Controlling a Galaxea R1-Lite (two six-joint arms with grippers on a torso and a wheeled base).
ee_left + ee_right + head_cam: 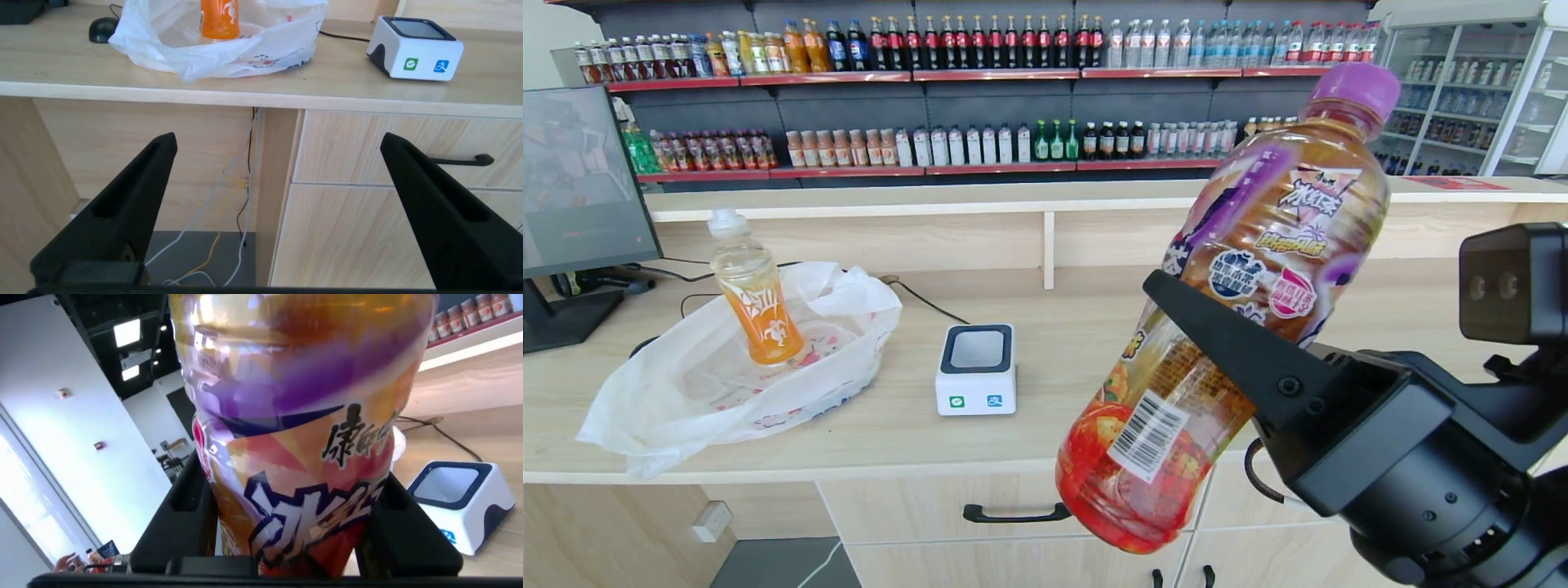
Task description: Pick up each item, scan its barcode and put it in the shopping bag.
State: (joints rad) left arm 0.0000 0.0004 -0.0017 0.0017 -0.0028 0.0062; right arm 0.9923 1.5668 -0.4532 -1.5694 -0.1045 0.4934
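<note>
My right gripper (1217, 359) is shut on a purple-capped drink bottle (1241, 302), held tilted and high in front of the counter with its barcode facing my head camera. In the right wrist view the bottle (302, 433) sits between the fingers. A white barcode scanner (976, 369) rests mid-counter, left of the bottle; it also appears as the scanner (414, 49) and the scanner (458, 502). The white shopping bag (686, 384) lies open at the counter's left with an orange drink bottle (752, 290) standing in it. My left gripper (286, 212) is open, below the counter front, holding nothing.
A monitor (580, 188) stands at the counter's far left with cables behind the bag. A raised wooden ledge (1045, 204) backs the counter, with stocked drink shelves beyond. Drawers with black handles (1013, 513) lie under the counter edge.
</note>
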